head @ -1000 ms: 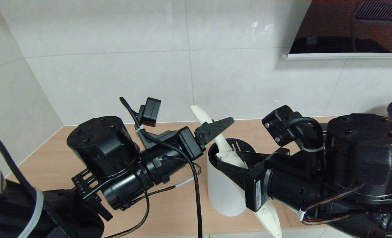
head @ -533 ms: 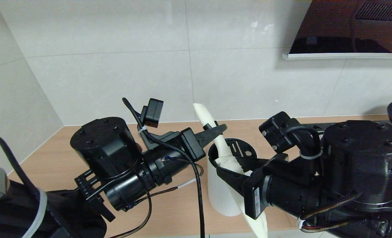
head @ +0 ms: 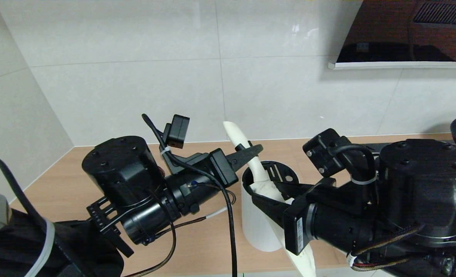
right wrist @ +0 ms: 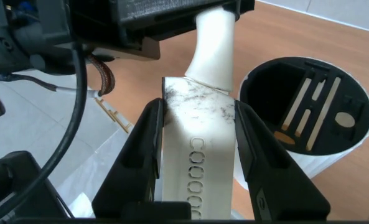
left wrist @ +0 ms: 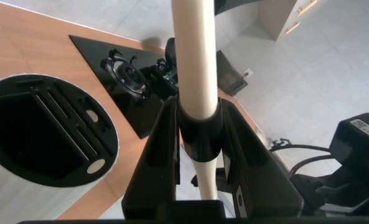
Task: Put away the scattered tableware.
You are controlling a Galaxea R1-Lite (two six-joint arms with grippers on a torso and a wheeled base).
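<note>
A white knife is held tilted over a white cylindrical utensil holder [head: 255, 231] with a black divided insert. My left gripper [head: 247, 152] is shut on its round handle [left wrist: 195, 62], seen close in the left wrist view [left wrist: 200, 127]. My right gripper [head: 268, 197] is shut on the wide speckled blade [right wrist: 200, 134], one finger on each edge [right wrist: 200, 155]. The blade's end [head: 304, 261] hangs below the right wrist, in front of the holder. The holder's open top [right wrist: 308, 118] lies just beside the blade.
The holder stands on a wooden counter [head: 70, 184] against a tiled wall. A black gas hob [left wrist: 131, 74] is set in the counter to the right. A dark range hood [head: 405, 34] hangs at the upper right. Loose cables [head: 228, 215] trail under the left arm.
Over the last second the left gripper's fingers settled closer on the handle. Almost nothing moved in the last half second.
</note>
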